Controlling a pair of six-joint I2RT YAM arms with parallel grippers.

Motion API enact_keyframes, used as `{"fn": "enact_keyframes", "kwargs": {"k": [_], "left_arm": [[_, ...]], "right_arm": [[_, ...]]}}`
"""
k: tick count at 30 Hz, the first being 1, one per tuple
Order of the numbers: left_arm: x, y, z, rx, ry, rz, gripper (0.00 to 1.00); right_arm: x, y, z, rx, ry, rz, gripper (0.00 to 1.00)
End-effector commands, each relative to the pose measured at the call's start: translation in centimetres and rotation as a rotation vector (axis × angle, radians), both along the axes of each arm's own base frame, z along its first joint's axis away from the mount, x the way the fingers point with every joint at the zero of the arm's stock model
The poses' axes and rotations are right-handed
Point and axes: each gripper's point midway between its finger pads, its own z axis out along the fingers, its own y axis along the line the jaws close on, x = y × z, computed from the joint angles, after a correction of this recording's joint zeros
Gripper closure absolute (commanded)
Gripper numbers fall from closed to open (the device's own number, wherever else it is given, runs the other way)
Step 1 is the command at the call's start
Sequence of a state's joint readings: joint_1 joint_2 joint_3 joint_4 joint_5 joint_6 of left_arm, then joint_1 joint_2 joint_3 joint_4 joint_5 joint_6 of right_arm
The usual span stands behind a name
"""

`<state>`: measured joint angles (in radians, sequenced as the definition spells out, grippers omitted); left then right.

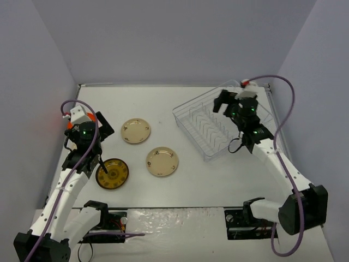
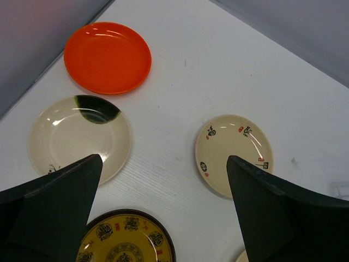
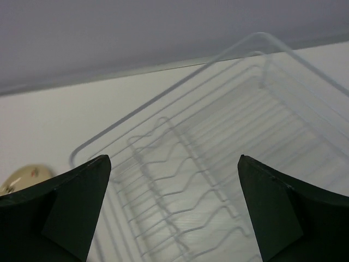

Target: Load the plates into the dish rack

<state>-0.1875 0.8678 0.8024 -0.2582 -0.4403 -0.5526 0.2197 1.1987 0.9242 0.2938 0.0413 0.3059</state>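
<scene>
The clear dish rack stands at the back right with nothing in it. My right gripper hovers open over its far end. Two cream plates and a brown plate with a yellow centre lie flat on the left half. My left gripper hangs open above them, holding nothing. The left wrist view also shows an orange plate, a cream plate with a dark patch and a speckled cream plate.
The left wall runs close behind the orange plate, which the left arm mostly hides in the top view. Grey walls close the table at the back and on the right. Bare white table lies between the plates and the rack.
</scene>
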Motion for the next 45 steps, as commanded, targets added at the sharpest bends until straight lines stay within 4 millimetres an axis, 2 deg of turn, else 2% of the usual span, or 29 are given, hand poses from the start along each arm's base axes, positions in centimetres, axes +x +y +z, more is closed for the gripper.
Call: {"fn": "enact_keyframes", "kwargs": {"k": [1, 3, 7, 9, 11, 12, 13, 15, 17, 20, 23, 25, 30, 37, 40, 45], "left_arm": [[1.3, -0.3, 1.4, -0.015, -0.051, -0.015, 0.03], [1.4, -0.3, 1.3, -0.015, -0.045, -0.010, 0.03], [1.6, -0.5, 1.1, -0.021, -0.040, -0.019, 0.03], [1.8, -0.8, 0.9, -0.027, -0.040, -0.035, 0.03], [2.0, -1.2, 0.9, -0.034, -0.040, -0.055, 0.03], [2.1, -1.2, 0.7, -0.034, -0.035, -0.056, 0.03], [2.1, -1.3, 0.7, -0.035, -0.033, -0.059, 0.03], [2.1, -1.3, 0.7, -0.035, -0.032, -0.059, 0.03], [2.2, -1.4, 0.7, -0.036, -0.031, -0.063, 0.03], [2.3, -1.4, 0.7, -0.039, -0.037, -0.067, 0.03], [2.4, -1.6, 0.8, -0.041, -0.039, -0.075, 0.03], [2.5, -1.6, 0.7, -0.041, -0.036, -0.077, 0.03], [2.3, -1.6, 0.7, -0.042, -0.034, -0.077, 0.03], [2.1, -1.7, 1.0, -0.052, -0.049, -0.080, 0.03], [2.1, -2.0, 1.0, -0.061, -0.052, -0.096, 0.03], [1.8, -2.2, 1.3, -0.068, -0.062, -0.109, 0.03]], "right_arm": [[-1.3, 10.1, 2.8, -0.379, -0.059, 0.233, 0.01], [-3.2, 14.6, 0.9, -0.481, -0.039, 0.364, 0.01], [-6.7, 20.7, -3.1, -0.709, -0.027, 0.549, 0.02], [-7.2, 22.5, -4.9, -0.671, 0.016, 0.601, 0.02], [-7.9, 24.6, -6.4, -0.551, 0.086, 0.668, 0.02], [-8.4, 25.4, -8.1, -0.531, 0.143, 0.703, 0.03], [-9.5, 26.6, -9.0, -0.487, 0.183, 0.774, 0.03], [-10.1, 27.1, -10.7, -0.494, 0.238, 0.810, 0.04], [-10.6, 26.1, -13.3, -0.573, 0.332, 0.791, 0.05], [-11.5, 25.8, -15.2, -0.668, 0.349, 0.790, 0.05], [-13.9, 27.0, -16.0, -0.770, 0.311, 0.890, 0.08], [-14.3, 27.1, -16.2, -0.795, 0.305, 0.889, 0.09], [-13.4, 25.4, -16.7, -0.697, 0.381, 0.719, 0.09], [-15.0, 24.2, -19.3, -0.490, 0.509, 0.560, 0.09], [-14.6, 24.7, -19.3, -0.383, 0.490, 0.505, 0.09], [-14.1, 24.2, -21.2, -0.333, 0.538, 0.432, 0.13]]}}
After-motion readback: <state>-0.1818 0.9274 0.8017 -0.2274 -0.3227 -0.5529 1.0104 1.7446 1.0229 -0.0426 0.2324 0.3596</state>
